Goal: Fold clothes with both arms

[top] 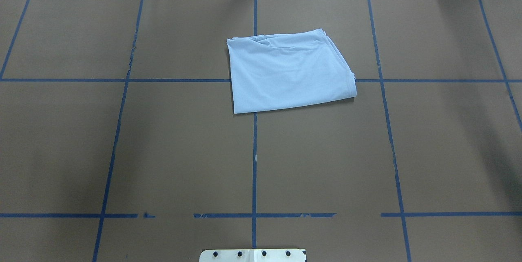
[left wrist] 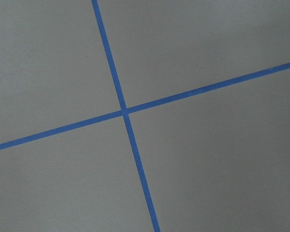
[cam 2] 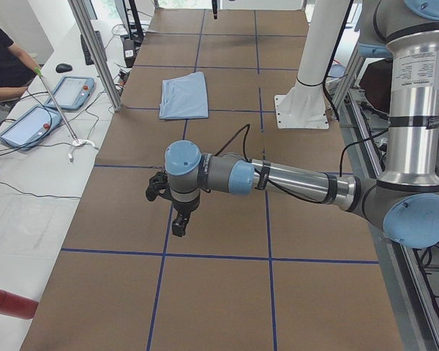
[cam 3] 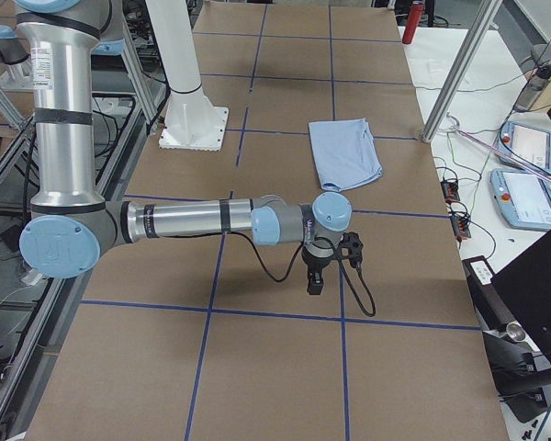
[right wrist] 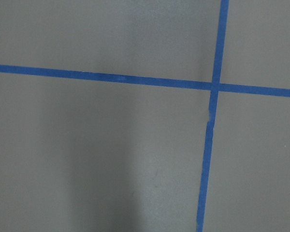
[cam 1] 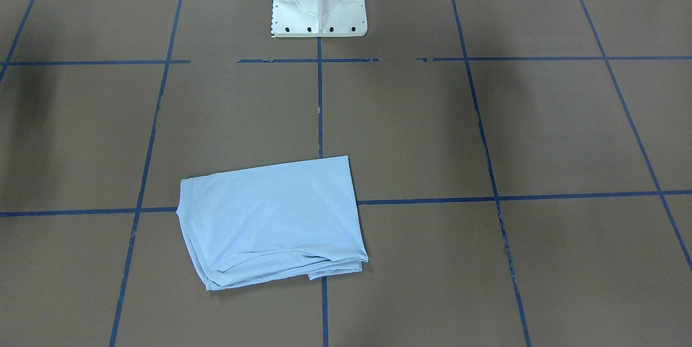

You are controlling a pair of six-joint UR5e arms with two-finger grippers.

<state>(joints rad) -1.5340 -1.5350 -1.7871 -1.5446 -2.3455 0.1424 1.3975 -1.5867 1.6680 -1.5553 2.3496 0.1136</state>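
The pale light-blue T-shirt lies folded into a flat rectangle on the brown table, its print and collar hidden. It also shows in the overhead view, far up the table in the left side view and in the right side view. My left gripper hangs over bare table, well short of the shirt. My right gripper also hangs over bare table, away from the shirt. Each shows only in a side view, so I cannot tell open or shut. Both wrist views show only table and blue tape.
The white pedestal base stands at the robot's side of the table. Blue tape lines grid the brown table. An operator, control tablets, metal posts and a red cylinder are beside the table.
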